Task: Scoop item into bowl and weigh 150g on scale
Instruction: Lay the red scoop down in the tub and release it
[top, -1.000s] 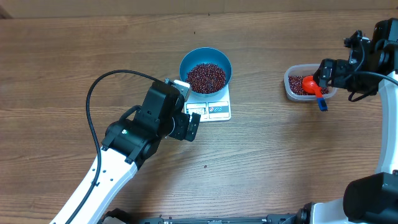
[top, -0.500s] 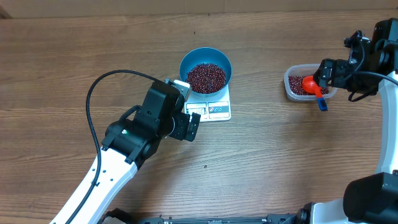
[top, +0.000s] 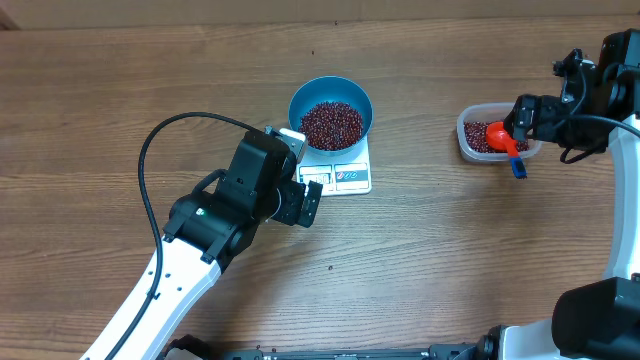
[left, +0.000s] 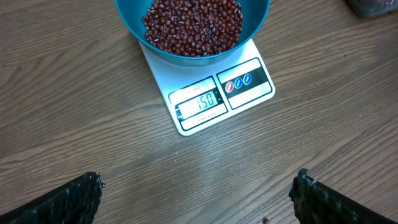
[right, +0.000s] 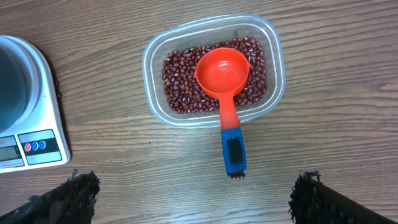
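Beans (left: 193, 25) heaped in bowl (top: 295, 110) on scale (left: 249, 81); display (left: 199, 101) reads 150. Left gripper (left: 196, 199), right gripper (right: 193, 199): fingers apart, empty. Scoop (right: 224, 74) rests in tub (right: 152, 56). Best now: add nothing, keep arms off scale.

The scale (left: 214, 92) display (left: 199, 101) reads 150 — the small print (left: 198, 89) just above it is too fine to make out.
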